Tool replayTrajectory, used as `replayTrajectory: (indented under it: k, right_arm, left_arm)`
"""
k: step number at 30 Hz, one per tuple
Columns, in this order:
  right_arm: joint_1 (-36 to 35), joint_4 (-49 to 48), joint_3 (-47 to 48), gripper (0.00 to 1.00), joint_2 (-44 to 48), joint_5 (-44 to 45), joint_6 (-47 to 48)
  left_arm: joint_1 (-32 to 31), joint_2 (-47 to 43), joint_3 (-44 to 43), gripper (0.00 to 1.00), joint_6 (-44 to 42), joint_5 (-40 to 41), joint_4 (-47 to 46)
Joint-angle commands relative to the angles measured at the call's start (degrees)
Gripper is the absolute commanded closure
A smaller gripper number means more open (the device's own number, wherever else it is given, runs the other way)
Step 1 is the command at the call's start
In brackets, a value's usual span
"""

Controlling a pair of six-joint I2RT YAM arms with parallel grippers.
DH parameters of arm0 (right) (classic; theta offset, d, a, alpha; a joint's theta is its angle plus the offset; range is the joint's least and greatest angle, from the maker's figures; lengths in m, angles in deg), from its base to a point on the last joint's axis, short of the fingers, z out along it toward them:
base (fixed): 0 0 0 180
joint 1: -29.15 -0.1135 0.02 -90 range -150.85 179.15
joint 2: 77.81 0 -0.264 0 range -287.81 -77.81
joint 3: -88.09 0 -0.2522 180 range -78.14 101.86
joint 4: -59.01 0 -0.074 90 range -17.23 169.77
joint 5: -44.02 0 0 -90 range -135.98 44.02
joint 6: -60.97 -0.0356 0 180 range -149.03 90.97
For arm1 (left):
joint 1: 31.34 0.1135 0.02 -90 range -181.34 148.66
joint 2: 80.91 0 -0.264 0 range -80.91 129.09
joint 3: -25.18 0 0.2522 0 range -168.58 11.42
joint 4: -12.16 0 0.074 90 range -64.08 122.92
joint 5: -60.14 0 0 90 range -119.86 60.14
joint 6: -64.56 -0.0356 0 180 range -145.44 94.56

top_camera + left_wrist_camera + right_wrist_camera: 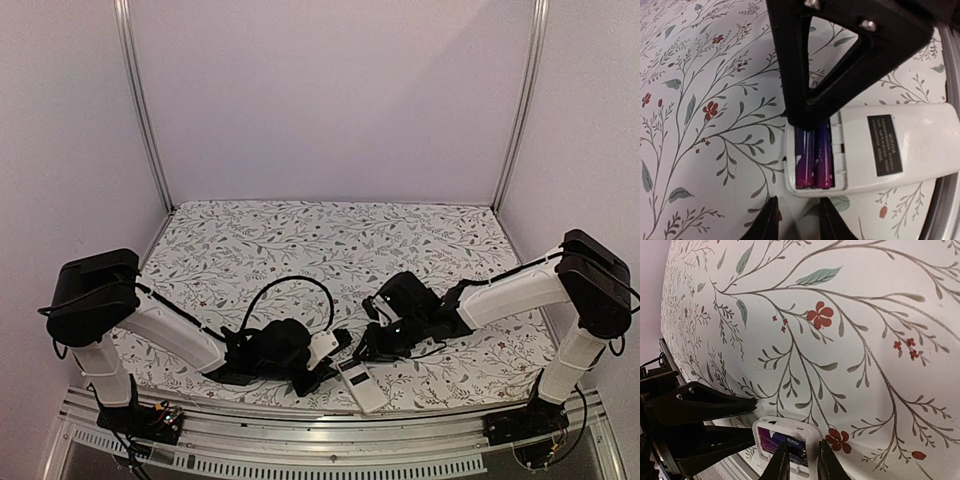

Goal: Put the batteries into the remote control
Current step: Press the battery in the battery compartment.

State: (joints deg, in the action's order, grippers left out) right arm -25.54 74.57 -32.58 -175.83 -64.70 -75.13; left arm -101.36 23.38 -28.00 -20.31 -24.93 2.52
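The white remote control [362, 383] lies back-up near the table's front edge. In the left wrist view its back [900, 145] faces up and the open slot holds two batteries [814, 156], purple-blue, side by side. My left gripper [799, 221] is open and empty, just off the remote's slot end. My right gripper [802, 461] hovers over the slot end of the remote [790, 429], jaws a narrow gap apart, fingertips over a battery [792, 444] and the end wall. One of its black fingers [840, 60] covers the batteries' far ends.
The floral table cloth [330, 250] covers the table. The metal front rail [330, 425] runs right below the remote. A black cable [290, 290] loops above the left wrist. The left gripper's fingers [705, 402] show left of the remote in the right wrist view.
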Motion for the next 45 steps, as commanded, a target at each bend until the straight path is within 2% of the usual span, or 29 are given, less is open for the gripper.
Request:
replayTrajectory:
  k: [1,15,22,36,41,45]
  right_arm:
    - [-0.1,-1.4,-0.6,0.82,-2.0,-0.9,-0.5]
    - [-2.3,-1.4,-2.4,0.84,-3.2,-0.7,-0.5]
    - [-2.2,-1.2,-1.1,0.82,-3.4,0.4,0.3]
    - [0.8,2.5,4.1,0.72,-0.2,2.7,5.6]
    - [1.3,4.8,3.6,0.76,2.5,4.4,6.4]
    - [1.1,5.6,3.0,0.82,3.3,3.0,7.4]
  left_arm:
    - [-0.2,2.8,0.2,0.73,-0.4,-0.9,3.4]
    - [-0.2,2.8,0.1,0.73,-0.4,-0.6,3.7]
    - [-0.1,1.0,-0.1,0.73,-0.3,-0.9,4.5]
    - [1.0,-6.2,-1.2,0.61,0.0,-5.5,8.1]
    - [2.0,-5.8,-2.2,0.60,1.3,-7.8,6.6]
    - [3.4,-3.7,-3.4,0.66,2.5,-8.8,6.3]
